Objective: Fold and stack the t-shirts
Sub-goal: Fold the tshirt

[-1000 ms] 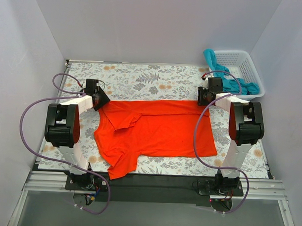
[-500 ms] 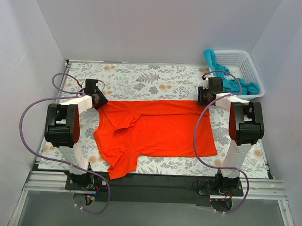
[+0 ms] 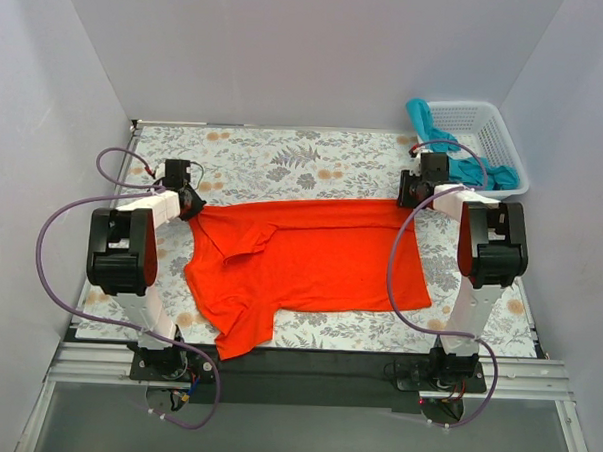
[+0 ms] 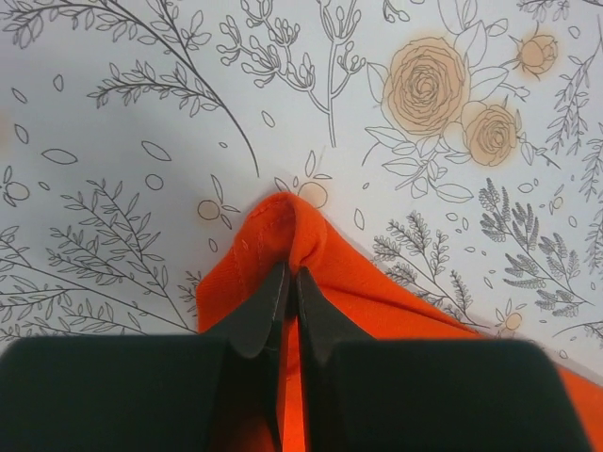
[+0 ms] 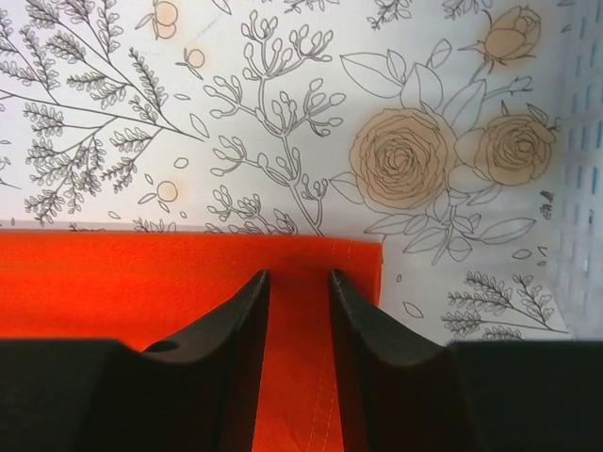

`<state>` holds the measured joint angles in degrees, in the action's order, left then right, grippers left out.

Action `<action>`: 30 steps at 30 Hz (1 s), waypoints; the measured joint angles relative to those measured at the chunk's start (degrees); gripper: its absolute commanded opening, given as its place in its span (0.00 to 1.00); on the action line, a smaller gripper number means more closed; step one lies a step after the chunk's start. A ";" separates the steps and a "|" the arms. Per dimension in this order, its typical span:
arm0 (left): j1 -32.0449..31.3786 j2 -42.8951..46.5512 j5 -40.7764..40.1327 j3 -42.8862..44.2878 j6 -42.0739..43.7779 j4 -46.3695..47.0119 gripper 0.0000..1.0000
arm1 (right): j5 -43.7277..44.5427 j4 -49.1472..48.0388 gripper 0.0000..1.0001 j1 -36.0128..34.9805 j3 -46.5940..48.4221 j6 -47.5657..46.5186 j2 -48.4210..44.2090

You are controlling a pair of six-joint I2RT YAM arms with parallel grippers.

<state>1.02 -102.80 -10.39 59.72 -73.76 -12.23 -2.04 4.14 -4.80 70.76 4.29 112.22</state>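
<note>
An orange t-shirt lies spread across the middle of the floral table, one sleeve hanging toward the near left. My left gripper is shut on the shirt's far left corner; in the left wrist view the jaws pinch a raised fold of orange cloth. My right gripper is partly open and low over the shirt's far right corner; in the right wrist view its fingers straddle the hemmed edge of the cloth without closing on it.
A white plastic basket stands at the far right corner with a teal t-shirt draped in it and over its rim. Its mesh wall shows at the right edge of the right wrist view. Grey walls enclose the table.
My left gripper has moved left and a little back with the shirt's corner, pulling the far edge straighter. My right gripper has shifted slightly back at the far right corner.
</note>
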 measured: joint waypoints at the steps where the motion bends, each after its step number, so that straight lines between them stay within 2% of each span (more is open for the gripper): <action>1: 0.20 -0.07 -0.20 0.13 0.15 -0.26 0.04 | -0.33 0.00 0.38 0.00 0.37 0.09 0.31; 4: 0.28 -1.16 -0.63 1.77 1.03 -1.16 0.21 | -1.11 0.04 0.39 -0.04 1.46 0.24 1.09; 7: 0.50 -2.75 -0.96 3.32 1.77 -1.16 0.33 | -1.51 0.31 0.42 -0.02 2.45 0.22 1.64; 12: 0.66 -2.69 -0.17 4.07 2.56 -1.14 0.60 | -3.34 1.68 0.45 -0.07 3.52 -0.11 1.73; 14: 0.66 -1.97 0.11 4.07 2.69 -1.29 0.65 | -3.96 2.27 0.47 -0.15 3.98 -0.22 1.64; 15: 0.68 -1.38 0.13 4.07 2.64 -1.38 0.73 | -4.15 2.56 0.47 -0.42 4.13 -0.24 1.42; 18: 0.76 1.84 -0.13 4.04 2.60 -1.95 0.83 | -4.35 3.91 0.48 -1.33 4.15 -0.22 -0.46; 24: -1.64 13.31 -1.55 2.86 2.47 -4.50 0.84 | -6.16 5.07 0.49 -7.61 3.89 0.07 -9.46; 27: -8.35 19.65 -2.91 0.61 3.50 -6.45 0.82 | -7.72 4.35 0.49 -13.88 2.56 0.20 -14.47; 30: -19.17 23.67 -4.37 -1.66 5.51 -9.07 0.79 | -9.18 4.13 0.49 -19.85 -0.26 0.61 -18.18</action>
<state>-18.15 -79.13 -14.76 58.06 -68.25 -21.30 -11.22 8.27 -24.64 70.50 4.91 94.04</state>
